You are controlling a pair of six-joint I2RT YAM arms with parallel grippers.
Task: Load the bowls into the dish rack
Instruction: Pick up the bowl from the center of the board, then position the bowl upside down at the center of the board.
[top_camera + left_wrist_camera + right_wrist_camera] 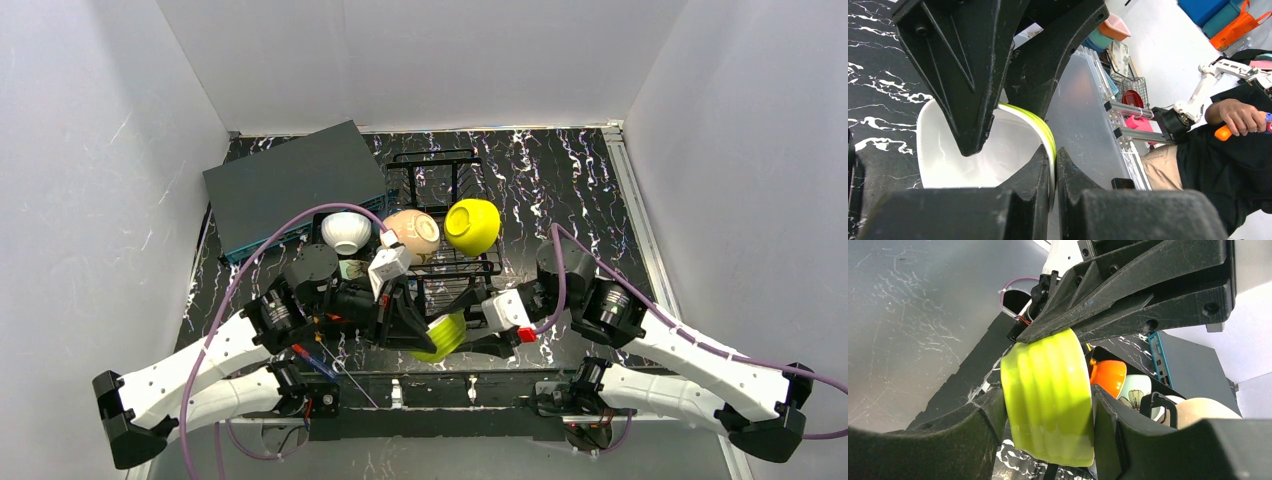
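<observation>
Two robot arms share one lime-green bowl at the near edge of the marbled black table, at 6 o'clock from the dish rack. From above, the bowl hangs on its side between the two arms, clear of the rack wires. Only the left wrist camera shows the left gripper clenched on the bowl's thin rim, one finger inside the white interior and one outside. It also shows a person in black seated beyond the table. Only the right wrist camera shows the right gripper grasping the same bowl: its fingers stand moderately wide and lie against the ribbed green wall on both sides, with no gap showing. The same view picks out an orange bowl and a pale bowl with a dark floral print just behind the held one; the overhead view shows only a sliver of the orange one. Overhead, three more bowls can be counted: a yellow bowl and a pinkish-beige bowl side by side on the rack, the yellow at 3 o'clock of the beige, and a white bowl just outside the rack at 9 o'clock. That makes six bowls across the views, one rack, and one dark grey box at 10 o'clock from the rack, against the left wall.
</observation>
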